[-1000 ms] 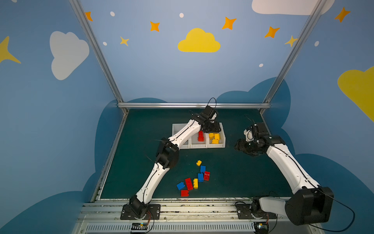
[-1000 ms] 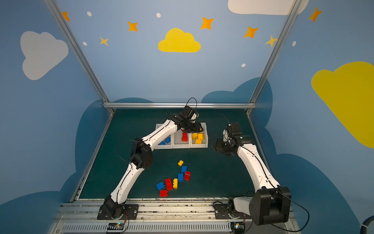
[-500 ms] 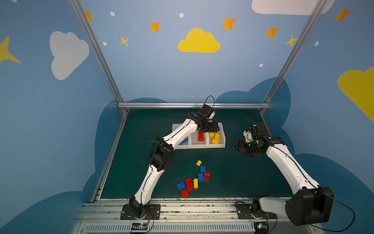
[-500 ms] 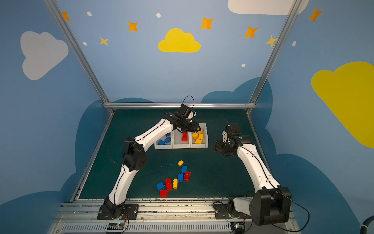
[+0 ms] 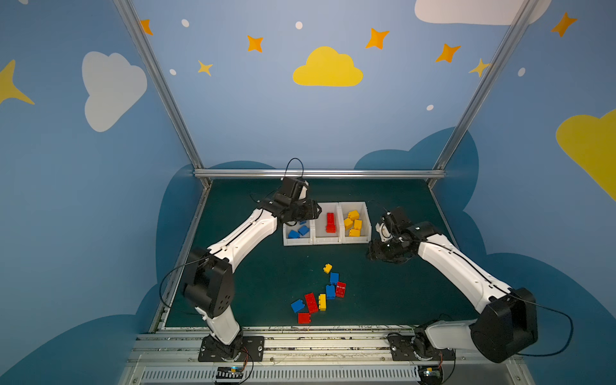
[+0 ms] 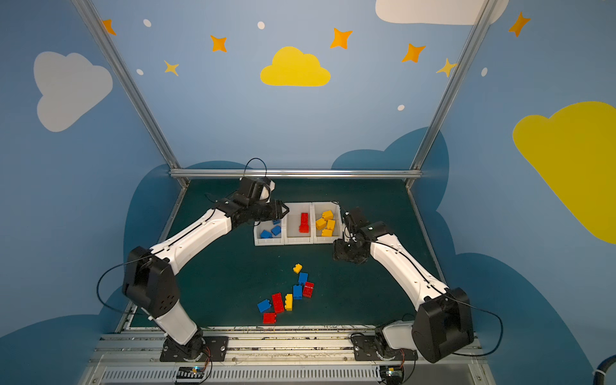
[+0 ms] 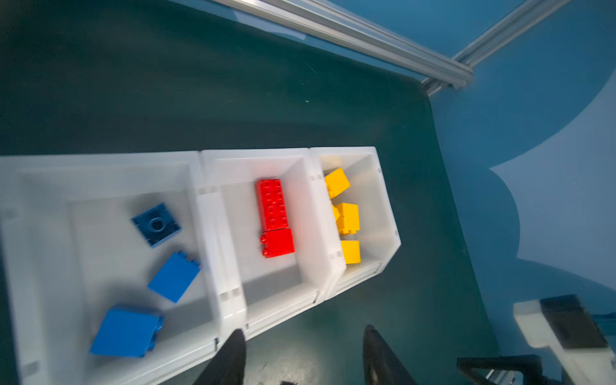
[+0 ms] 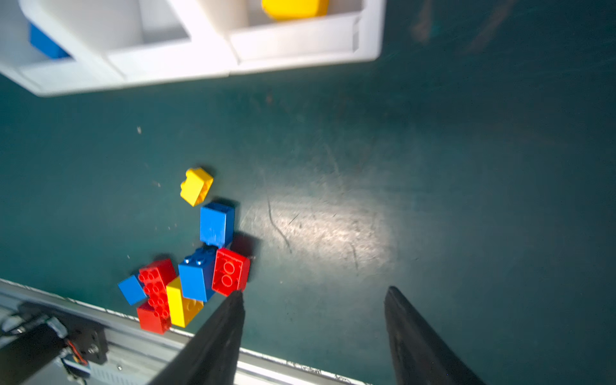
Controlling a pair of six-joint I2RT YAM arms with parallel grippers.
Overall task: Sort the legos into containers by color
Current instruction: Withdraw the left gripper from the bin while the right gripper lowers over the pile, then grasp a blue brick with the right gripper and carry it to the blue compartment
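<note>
Hanging empty, half-spread: left hand [image 7: 303, 331], right hand [image 8: 314, 291].

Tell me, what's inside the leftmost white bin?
Three blue bricks lie loose in the leftmost bin. In both top views the left gripper covers its far end, half hiding one brick.
</note>
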